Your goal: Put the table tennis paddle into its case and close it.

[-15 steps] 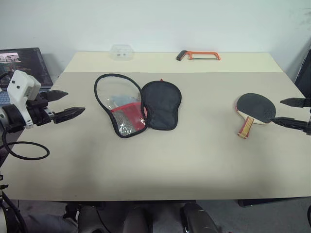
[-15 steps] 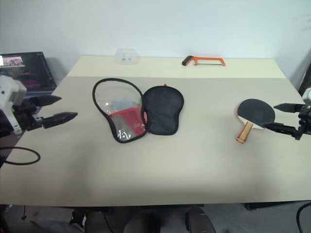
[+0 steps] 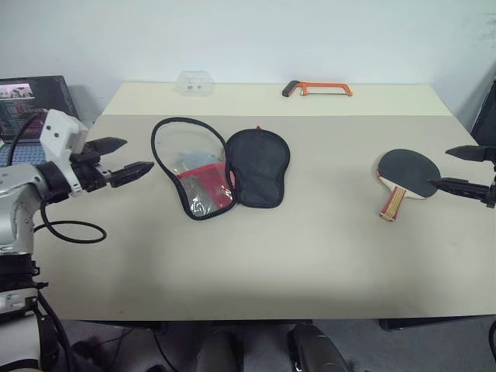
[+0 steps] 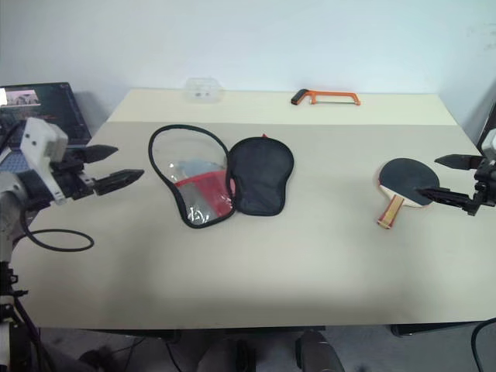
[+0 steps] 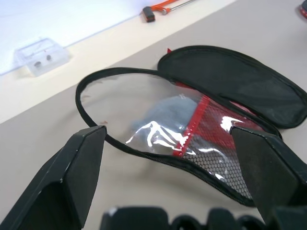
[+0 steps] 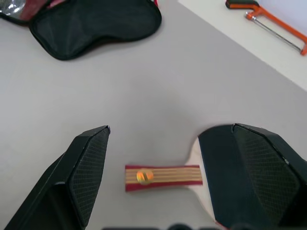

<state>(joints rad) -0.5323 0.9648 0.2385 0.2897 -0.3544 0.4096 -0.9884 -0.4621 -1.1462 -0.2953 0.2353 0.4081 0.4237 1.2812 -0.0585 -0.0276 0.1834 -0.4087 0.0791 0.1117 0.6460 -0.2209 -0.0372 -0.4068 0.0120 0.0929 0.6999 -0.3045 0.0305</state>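
Observation:
The table tennis paddle [image 3: 407, 172] lies flat at the table's right, black face up, with its striped handle [image 6: 163, 176] pointing toward the front edge. My right gripper [image 3: 440, 167] hovers open just to its right, fingers aimed at the blade and not touching it. The case [image 3: 258, 167] lies unzipped and spread out left of centre. Its clear plastic side [image 5: 139, 105], with red mesh, is on the left and its black half on the right. My left gripper [image 3: 136, 155] is open and empty, just left of the case's clear side and pointing at it.
A small grey item [image 5: 163, 108] shows through the case's clear side. An orange hacksaw [image 3: 318, 88] and a clear plastic box [image 3: 194, 82] sit along the table's far edge. A dark screen [image 3: 35, 105] stands off the left side. A black cable [image 3: 70, 231] loops under my left arm.
My left gripper has swung right toward the case's clear side. The right gripper has risen slightly beside the paddle. The paddle and case have not moved.

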